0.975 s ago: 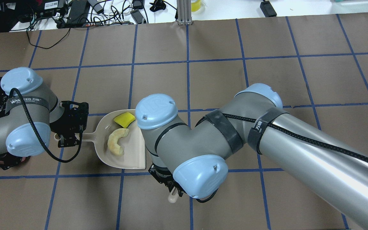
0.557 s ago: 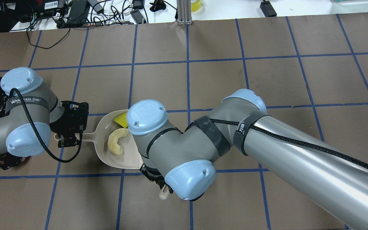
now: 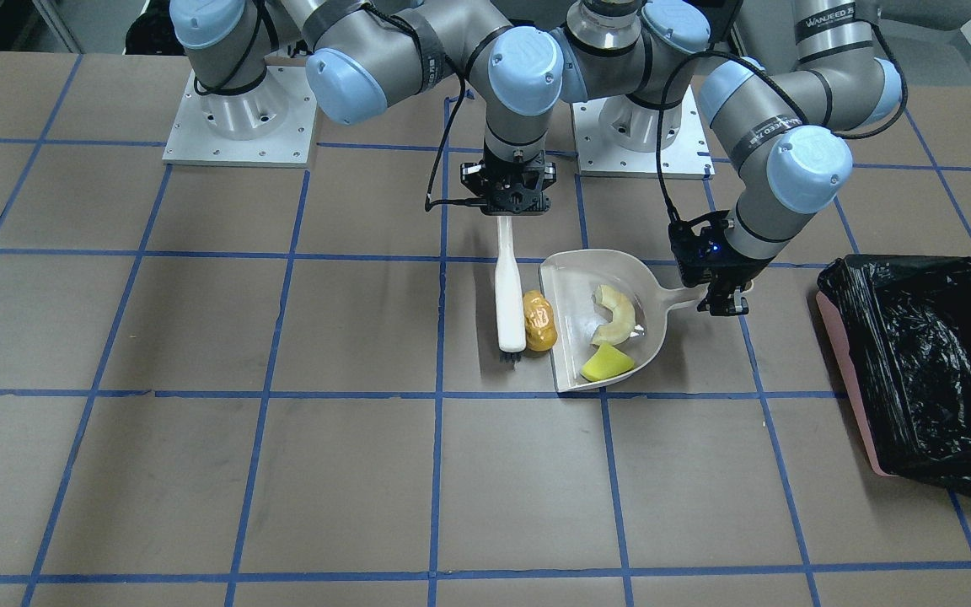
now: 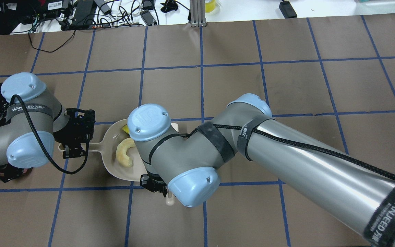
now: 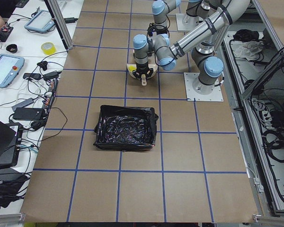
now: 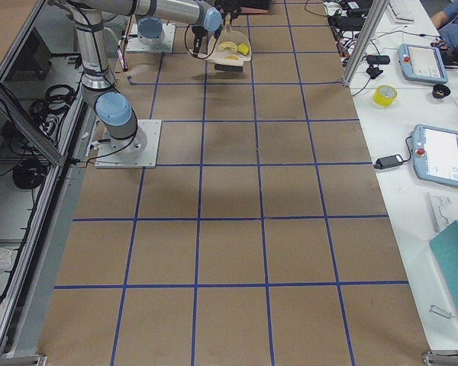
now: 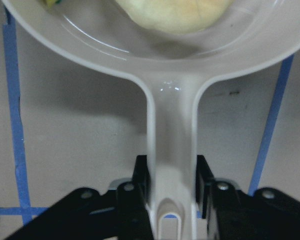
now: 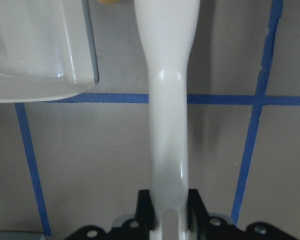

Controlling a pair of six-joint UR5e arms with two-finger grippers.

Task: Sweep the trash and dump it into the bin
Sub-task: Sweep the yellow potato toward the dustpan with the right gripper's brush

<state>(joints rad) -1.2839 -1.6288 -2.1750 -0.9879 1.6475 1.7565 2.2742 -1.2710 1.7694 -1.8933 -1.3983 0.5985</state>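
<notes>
The beige dustpan lies on the table with the pale crescent and the yellow-green wedge in it. The orange-brown lump lies on the table at the pan's open edge, touching the white brush. My right gripper is shut on the brush handle. My left gripper is shut on the dustpan handle. In the overhead view the right arm hides the lump; the crescent shows. The pink bin with its black bag stands apart, beyond my left gripper.
The bin sits about one grid square from the dustpan, towards the table's left end. Two arm base plates stand at the robot's edge. Cables and devices lie past the far edge.
My right arm has moved the brush towards the dustpan's open edge and now covers more of the pan in the overhead view. The left arm and the dustpan have not moved.
</notes>
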